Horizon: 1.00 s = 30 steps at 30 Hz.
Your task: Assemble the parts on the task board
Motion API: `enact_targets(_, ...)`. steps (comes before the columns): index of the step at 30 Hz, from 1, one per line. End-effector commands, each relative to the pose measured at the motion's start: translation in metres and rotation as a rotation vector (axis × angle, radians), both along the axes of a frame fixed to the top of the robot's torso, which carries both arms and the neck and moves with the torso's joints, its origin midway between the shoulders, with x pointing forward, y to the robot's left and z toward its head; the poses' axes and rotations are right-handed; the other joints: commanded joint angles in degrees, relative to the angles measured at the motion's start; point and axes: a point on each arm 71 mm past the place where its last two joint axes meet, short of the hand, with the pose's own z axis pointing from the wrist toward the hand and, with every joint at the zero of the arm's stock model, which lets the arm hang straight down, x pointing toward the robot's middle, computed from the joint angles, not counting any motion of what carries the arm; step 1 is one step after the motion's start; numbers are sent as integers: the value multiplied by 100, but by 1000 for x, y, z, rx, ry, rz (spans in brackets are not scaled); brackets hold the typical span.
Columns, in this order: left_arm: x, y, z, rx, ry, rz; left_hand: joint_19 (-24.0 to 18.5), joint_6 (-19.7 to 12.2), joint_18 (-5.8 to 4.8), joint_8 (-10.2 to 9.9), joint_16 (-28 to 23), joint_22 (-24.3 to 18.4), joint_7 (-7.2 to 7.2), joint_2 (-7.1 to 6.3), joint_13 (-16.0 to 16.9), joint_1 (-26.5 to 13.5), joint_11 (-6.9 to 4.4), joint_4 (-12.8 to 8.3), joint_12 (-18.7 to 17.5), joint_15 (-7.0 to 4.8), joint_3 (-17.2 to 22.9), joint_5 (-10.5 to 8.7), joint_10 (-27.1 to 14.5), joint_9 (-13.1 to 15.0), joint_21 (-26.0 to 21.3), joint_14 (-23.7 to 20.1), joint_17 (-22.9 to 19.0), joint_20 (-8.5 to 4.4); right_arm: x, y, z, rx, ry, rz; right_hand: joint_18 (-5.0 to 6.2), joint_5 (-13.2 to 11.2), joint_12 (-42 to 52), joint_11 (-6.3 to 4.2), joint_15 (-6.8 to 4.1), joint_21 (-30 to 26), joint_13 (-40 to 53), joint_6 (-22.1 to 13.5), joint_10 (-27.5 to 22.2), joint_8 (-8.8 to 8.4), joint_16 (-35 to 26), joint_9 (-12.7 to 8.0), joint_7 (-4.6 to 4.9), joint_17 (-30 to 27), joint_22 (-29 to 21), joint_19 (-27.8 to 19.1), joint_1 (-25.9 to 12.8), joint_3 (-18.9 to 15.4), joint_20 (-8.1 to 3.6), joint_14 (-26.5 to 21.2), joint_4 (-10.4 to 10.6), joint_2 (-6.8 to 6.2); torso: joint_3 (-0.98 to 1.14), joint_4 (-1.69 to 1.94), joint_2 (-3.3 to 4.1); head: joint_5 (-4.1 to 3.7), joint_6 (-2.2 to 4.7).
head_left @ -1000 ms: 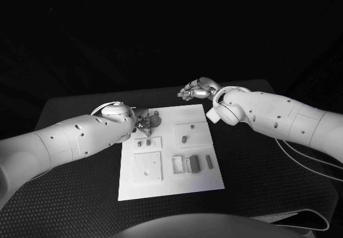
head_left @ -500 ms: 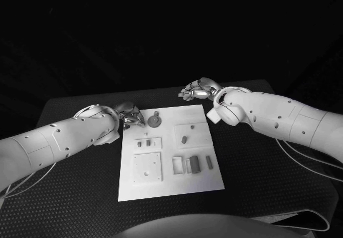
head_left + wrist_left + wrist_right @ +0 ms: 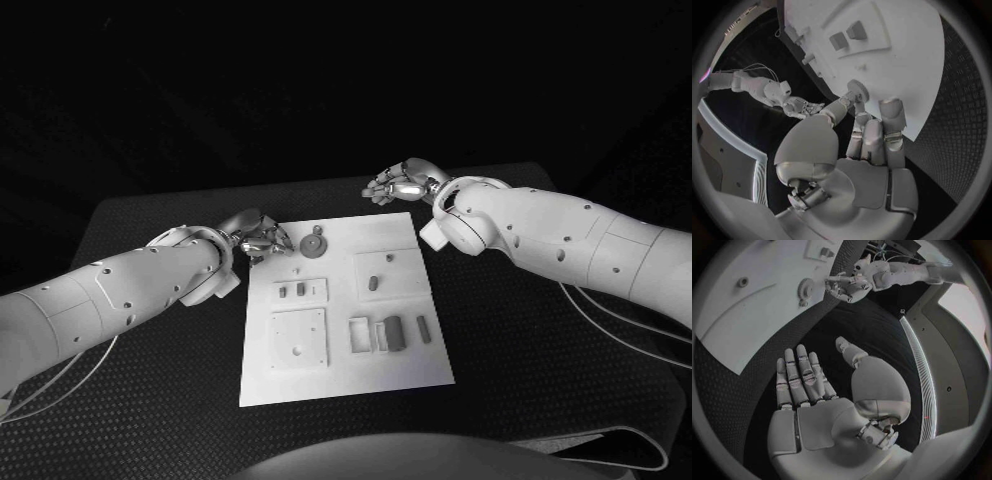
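Where the head view looks down on the black table (image 3: 159,380), the white task board (image 3: 346,345) lies in the middle with its small parts, a round gear (image 3: 312,243) near its far left corner. The left hand (image 3: 260,240) sits beside that gear, while the right hand (image 3: 400,183) hovers beyond the board's far edge. In the left wrist view the left hand's fingers (image 3: 879,135) lie loosely apart, gripping nothing, with a fingertip beside the gear (image 3: 857,91); in the right wrist view the right hand's fingers (image 3: 798,375) spread flat and empty over the table.

Task board (image 3: 898,60): far end running off the left wrist picture's edge. Small parts (image 3: 389,330) on it: large enough for telling shapes. Left hand (image 3: 261,240): palm hiding behind its own wrist.
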Motion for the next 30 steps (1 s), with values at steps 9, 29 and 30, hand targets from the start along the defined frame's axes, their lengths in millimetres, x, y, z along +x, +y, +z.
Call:
enact_targets(9, -8, 4, -27, -71, -114, -14, -62, 11, 405, -21, -35, 137, 35, -91, -33, 41, 15, -85, 53, 13, -33, -20, -70, -13, 79, -70, 31, 1, 0, 2, 0, 2, -1, 14, 50, -10, -27, -8, 7, -32, -8, -29, 34, 31, -20, -7, 372, 3, 7, 41, -49, -7, -2, 47, 42, 8, 4, -15, 8, 14, 6)
enact_targets(29, -11, 19, -37, -79, -109, -2, -108, -13, 417, -54, -26, 139, 39, -68, -47, 130, 19, -96, 90, 18, -84, -26, -103, -21, 135, -102, 68, 9, 0, 0, -1, 1, 0, 10, 51, -10, -28, -7, 7, -39, -8, -30, 34, 33, -20, -10, 372, 4, 12, 43, -50, -8, -1, 47, 44, 9, 2, -5, 3, 2, -2)
enact_targets(30, -11, 20, -38, -77, -102, 1, -110, -12, 417, -54, -26, 139, 39, -66, -47, 132, 19, -95, 91, 18, -86, -26, -104, -21, 137, -103, 69, 9, 0, 0, -1, 1, 1, 10, 51, -10, -28, -7, 7, -39, -8, -30, 34, 33, -20, -10, 372, 4, 13, 43, -50, -8, -1, 47, 44, 9, 0, -5, 3, 3, -2)
